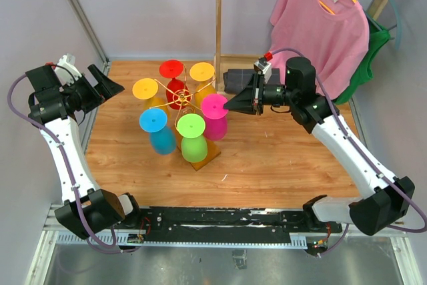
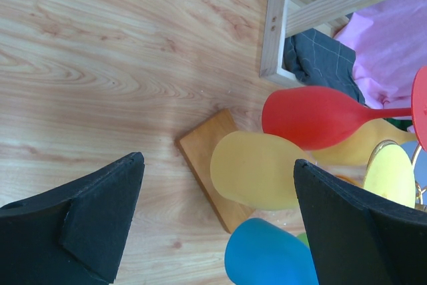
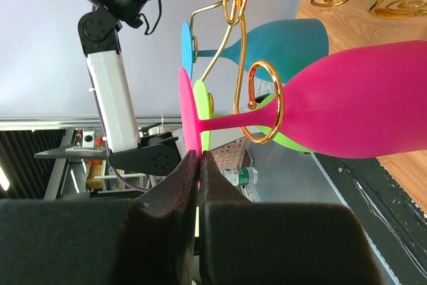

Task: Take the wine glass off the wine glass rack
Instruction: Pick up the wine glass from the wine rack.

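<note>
Six wine glasses—red, orange, yellow, blue, green, pink [image 1: 215, 107]—are hanging from the gold rack [image 1: 181, 97] near the table's far-left corner, the right gripper [image 1: 227, 106] pinching the pink foot's rim, the left gripper [image 1: 113, 83] gaping empty.

right pincer [image 3: 198, 165]: pressed together at pink wine glass [image 3: 353, 101] foot | stem hangs in gold rack [image 3: 267, 108] curl

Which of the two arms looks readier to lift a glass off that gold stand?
The right. Its end effector is shut at the pink glass's foot rim, while the left end effector hangs open, away from the rack.
</note>
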`<state>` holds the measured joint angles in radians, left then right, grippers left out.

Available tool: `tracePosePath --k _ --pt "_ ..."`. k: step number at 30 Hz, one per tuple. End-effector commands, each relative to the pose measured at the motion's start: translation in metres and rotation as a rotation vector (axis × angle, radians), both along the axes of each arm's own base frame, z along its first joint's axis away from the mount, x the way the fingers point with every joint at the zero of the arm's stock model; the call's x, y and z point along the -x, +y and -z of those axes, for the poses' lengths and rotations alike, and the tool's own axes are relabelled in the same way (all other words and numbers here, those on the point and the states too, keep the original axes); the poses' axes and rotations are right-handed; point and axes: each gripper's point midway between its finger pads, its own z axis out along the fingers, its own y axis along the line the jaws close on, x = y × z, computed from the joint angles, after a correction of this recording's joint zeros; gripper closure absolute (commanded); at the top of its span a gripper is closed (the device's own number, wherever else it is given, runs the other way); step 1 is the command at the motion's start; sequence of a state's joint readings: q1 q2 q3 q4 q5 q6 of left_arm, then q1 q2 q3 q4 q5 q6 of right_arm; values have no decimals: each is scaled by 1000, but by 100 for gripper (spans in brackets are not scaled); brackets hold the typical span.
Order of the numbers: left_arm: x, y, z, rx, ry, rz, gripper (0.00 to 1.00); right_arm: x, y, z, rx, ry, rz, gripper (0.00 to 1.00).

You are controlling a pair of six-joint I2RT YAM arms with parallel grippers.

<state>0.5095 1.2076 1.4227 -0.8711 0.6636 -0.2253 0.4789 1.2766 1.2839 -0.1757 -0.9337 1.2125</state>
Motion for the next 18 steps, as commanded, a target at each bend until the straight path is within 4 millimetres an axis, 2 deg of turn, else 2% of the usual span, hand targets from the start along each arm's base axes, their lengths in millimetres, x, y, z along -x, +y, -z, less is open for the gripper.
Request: tracePosePath --k 1,11,18 --pt "1 2 1 -1 3 1 1 5 5 -21 -30 -50 -15 99" --pt "2 2 -2 -4 -3 -2 1 -21 22 -32 -51 -88 -27 99" --pt "2 2 -1 -2 0 -7 1 -35 31 -30 -55 -86 -26 99"
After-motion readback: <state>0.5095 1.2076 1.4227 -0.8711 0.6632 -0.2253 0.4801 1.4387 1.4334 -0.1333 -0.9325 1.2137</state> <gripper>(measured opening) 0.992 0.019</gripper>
